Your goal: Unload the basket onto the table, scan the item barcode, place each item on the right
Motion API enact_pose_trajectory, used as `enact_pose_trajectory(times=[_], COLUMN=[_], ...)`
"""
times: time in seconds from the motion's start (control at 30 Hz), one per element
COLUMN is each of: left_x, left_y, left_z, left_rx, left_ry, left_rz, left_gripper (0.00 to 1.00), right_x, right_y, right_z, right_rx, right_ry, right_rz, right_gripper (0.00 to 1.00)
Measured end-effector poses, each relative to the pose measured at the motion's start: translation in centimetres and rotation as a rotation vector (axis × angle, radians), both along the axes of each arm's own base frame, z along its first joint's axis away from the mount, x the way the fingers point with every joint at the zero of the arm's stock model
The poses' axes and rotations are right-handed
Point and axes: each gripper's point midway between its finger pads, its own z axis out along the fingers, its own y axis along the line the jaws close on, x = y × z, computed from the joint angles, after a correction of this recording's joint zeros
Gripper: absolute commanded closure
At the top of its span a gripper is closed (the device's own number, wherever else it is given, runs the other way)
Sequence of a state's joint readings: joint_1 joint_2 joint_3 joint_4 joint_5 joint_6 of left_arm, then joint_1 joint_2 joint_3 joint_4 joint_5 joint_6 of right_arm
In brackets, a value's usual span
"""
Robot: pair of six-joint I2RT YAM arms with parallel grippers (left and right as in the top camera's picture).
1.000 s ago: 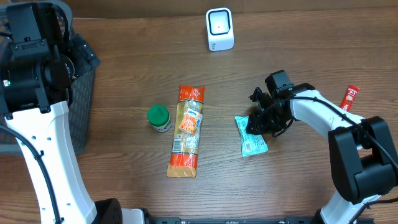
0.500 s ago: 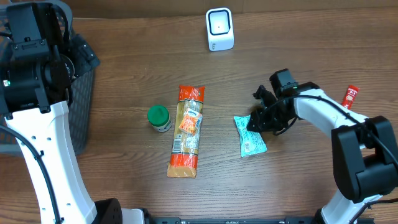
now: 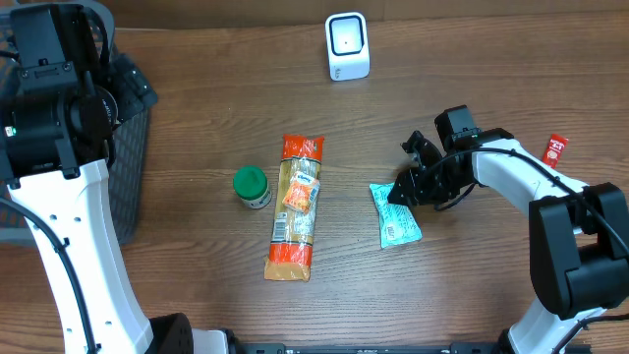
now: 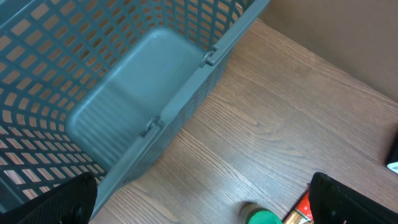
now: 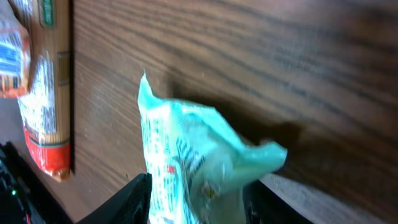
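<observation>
1. The brown wooden bench [image 3: 197, 285] carries a white scanner [image 3: 347, 45] at its far edge and a grey mesh basket [image 3: 128, 167] at my left.
2. The teal packet [image 3: 397, 213] I mean to scan lies on the bench right of centre, well apart from the scanner and near a long pasta packet [image 3: 296, 206].
3. My right hand [image 3: 401, 192] sits low at the packet's crumpled end, with a finger on either side. I cannot tell whether they pinch it or only bracket it.
4. My left hand [image 4: 202, 199] hangs over the basket, fingers wide apart, holding nothing.
5. Risk: the film is thin and slack, so a shallow pinch could slip and drop the packet on the lift.
6. Risk: the packet may fold and hide its barcode from the scanner.
7. Risk: a red sachet [image 3: 555, 150] lies just beside my right arm, and a careless swing could sweep it.
8. In the part of the basket that shows, I see nothing inside.
</observation>
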State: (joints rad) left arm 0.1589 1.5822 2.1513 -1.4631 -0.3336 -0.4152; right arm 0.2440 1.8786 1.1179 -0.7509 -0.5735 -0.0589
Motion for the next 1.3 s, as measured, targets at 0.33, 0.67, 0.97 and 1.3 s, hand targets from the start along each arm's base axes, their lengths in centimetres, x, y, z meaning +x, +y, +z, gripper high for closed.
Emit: enact_pose_trajectory(times=[0.33,0.67,0.97,1.3], left_x=[0.0,0.0,0.0,0.0], left_y=[0.0,0.0,0.0,0.0], left_z=[0.0,0.0,0.0,0.0], left_rx=[0.0,0.0,0.0,0.0], left_ry=[0.0,0.0,0.0,0.0], left_rz=[0.0,0.0,0.0,0.0], left_gripper=[0.0,0.0,0.0,0.0], right_x=[-0.1,-0.7,0.7,2.2], right_y=[-0.5,-0.3,-0.3,0.3], right_z=[-1.4,-1.6,3.1,8.1], right_rx=[-0.025,0.005,0.046,0.093], right_ry=[-0.014,-0.003,0.018,-0.109], right_rz=[-0.028,-0.034,-0.015,-0.006], right_gripper=[0.48,0.94,0.96,0.96])
